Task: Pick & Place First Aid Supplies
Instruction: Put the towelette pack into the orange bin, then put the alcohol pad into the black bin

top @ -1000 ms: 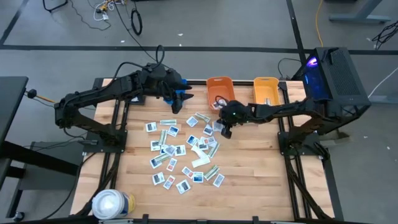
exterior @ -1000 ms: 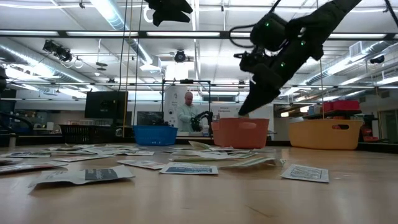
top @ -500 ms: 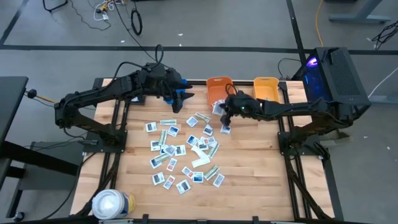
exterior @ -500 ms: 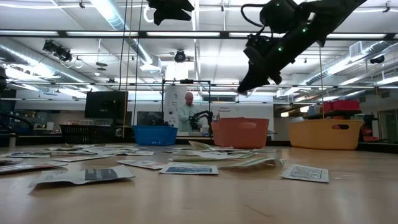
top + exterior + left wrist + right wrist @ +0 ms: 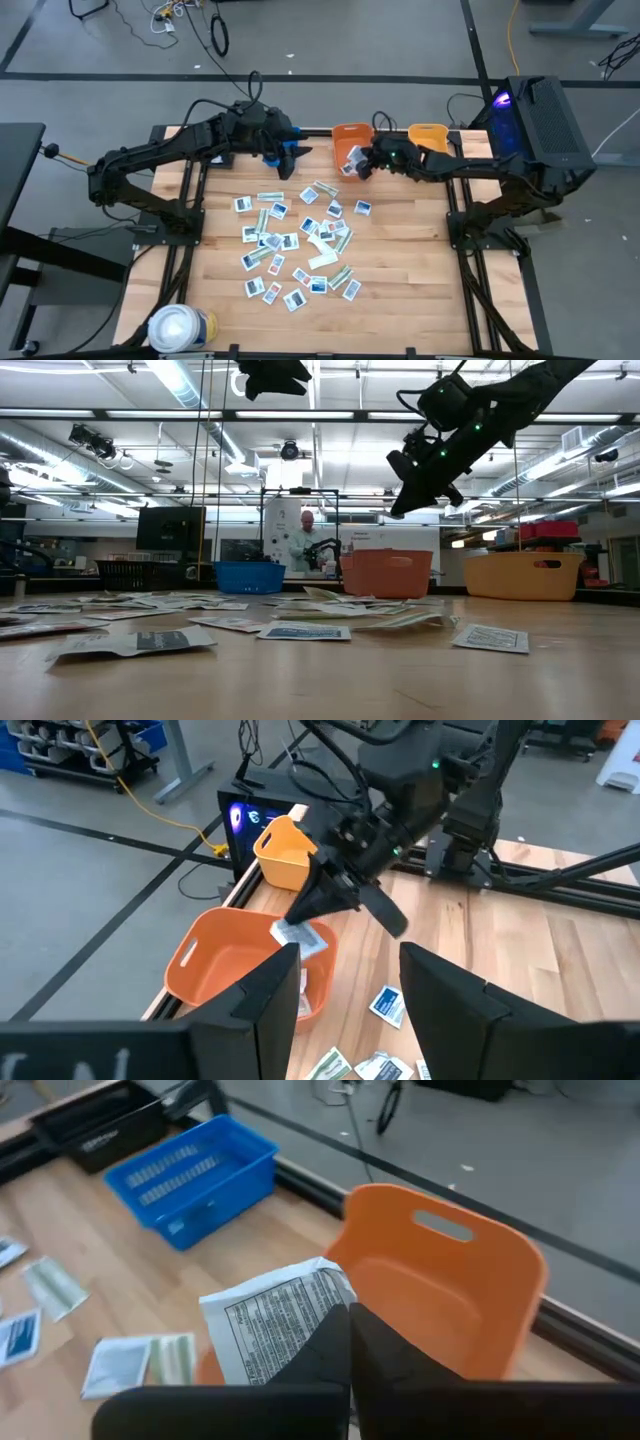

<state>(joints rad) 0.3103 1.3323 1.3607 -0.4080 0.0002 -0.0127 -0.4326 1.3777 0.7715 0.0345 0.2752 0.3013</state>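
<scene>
Pinching a white packet (image 5: 277, 1320) above the orange bin (image 5: 440, 1290), right gripper (image 5: 353, 166) pressed together, left gripper (image 5: 291, 160) spread, hovering beside that bin.

I'm seeing two matte-black jointed arms, thin dark cables looping along them, green indicator lights glowing near the right wrist.
</scene>
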